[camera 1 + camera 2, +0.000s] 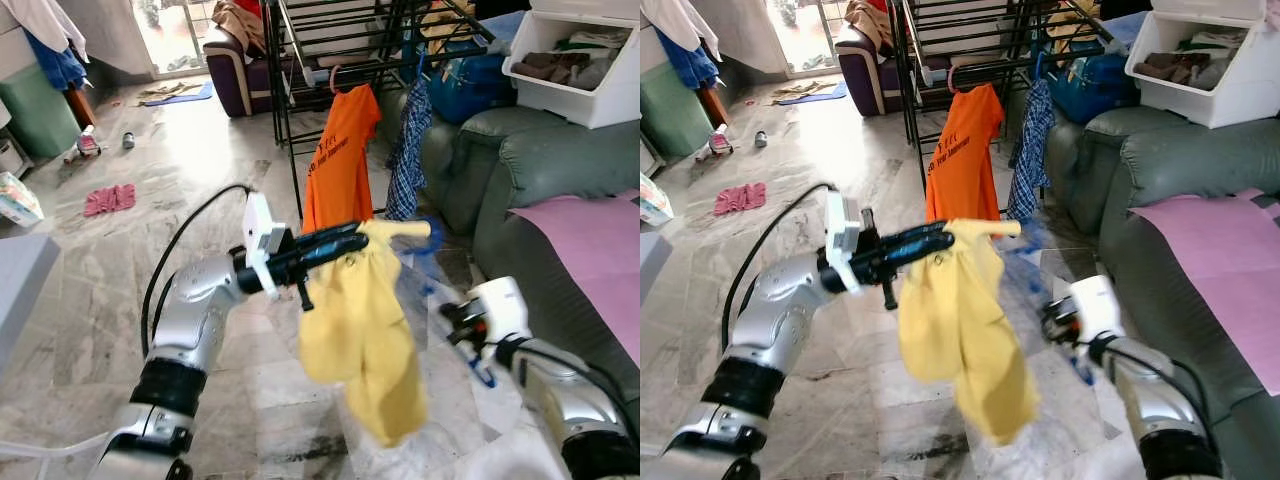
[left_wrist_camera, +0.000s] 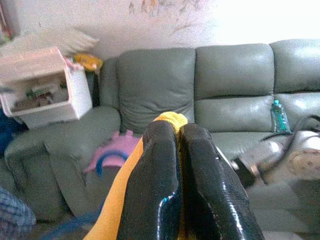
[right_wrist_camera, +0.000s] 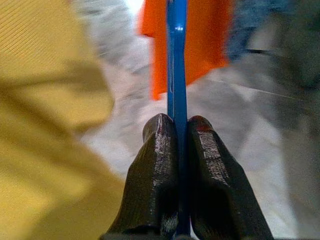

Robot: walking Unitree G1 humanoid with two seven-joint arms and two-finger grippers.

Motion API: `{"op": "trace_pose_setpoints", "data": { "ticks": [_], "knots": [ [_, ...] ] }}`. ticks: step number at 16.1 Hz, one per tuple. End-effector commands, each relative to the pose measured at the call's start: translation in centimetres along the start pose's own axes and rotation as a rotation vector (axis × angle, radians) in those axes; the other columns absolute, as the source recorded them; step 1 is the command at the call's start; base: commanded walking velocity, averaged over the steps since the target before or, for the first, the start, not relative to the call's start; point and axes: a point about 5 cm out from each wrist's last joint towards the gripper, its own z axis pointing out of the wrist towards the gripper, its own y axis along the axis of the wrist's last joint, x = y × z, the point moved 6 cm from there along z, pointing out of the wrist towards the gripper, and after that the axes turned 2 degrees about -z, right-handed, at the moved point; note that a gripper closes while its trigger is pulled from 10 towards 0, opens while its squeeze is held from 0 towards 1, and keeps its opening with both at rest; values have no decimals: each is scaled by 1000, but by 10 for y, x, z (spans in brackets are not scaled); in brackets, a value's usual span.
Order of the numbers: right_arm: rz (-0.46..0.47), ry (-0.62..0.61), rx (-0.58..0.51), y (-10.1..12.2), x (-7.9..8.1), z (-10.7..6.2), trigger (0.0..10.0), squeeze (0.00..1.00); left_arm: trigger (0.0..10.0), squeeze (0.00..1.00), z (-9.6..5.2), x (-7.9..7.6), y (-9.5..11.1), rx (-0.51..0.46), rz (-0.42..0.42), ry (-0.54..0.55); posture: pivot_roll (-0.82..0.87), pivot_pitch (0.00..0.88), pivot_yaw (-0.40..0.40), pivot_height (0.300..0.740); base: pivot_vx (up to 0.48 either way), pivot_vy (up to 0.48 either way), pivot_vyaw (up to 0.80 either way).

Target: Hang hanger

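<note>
1. Blue hanger [image 3: 177, 60] sits pinched between fingers of right gripper [image 3: 178, 125], low & right of robot, just beside yellow shirt [image 1: 365, 330].
2. Left gripper [image 1: 340, 243] clamps tight on shirt's collar end, garment dangling mid-air above floor.
3. Step, I'd judge: moving hanger away from shirt, pre-hang.
4. Next needs: carry empty hanger to drying rack [image 1: 330, 40] ahead, beside orange shirt [image 1: 338, 160].
</note>
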Motion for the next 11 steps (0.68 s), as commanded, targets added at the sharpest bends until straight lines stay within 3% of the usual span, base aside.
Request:
{"op": "trace_pose_setpoints", "data": {
  "ticks": [1,4,5,6,8,9,10,11],
  "knots": [
    [15,-84,-69,18,-13,3,10000,0,10000,0,-2,-5,1,22,13,-27,-33,0,83,740,0,0,0],
    [19,-219,-131,32,-39,0,10000,0,10000,0,-8,-11,-16,79,6,-25,-34,0,79,740,0,0,0],
    [46,-226,-168,39,-42,-3,10000,0,10000,0,-12,-10,-26,115,49,-3,-34,0,77,740,0,0,0],
    [46,-173,-200,45,-36,-3,10000,0,10000,0,-15,-10,-34,161,99,-11,-34,0,77,740,0,0,0],
    [-52,38,-220,51,-9,-9,10000,0,10000,0,-21,-17,-47,248,108,-88,-33,0,76,740,0,0,0],
    [-181,194,-166,41,10,-18,10000,0,10000,0,-34,-25,-72,435,275,-220,-32,0,76,740,0,0,0],
    [-225,247,-140,36,16,-22,10000,0,10000,0,-41,-27,-81,497,299,-266,-32,0,77,740,0,0,0],
    [-296,314,-94,28,20,-29,10000,0,10000,0,-50,-20,-89,547,310,-255,-41,0,85,740,0,0,0]
  ]
}}
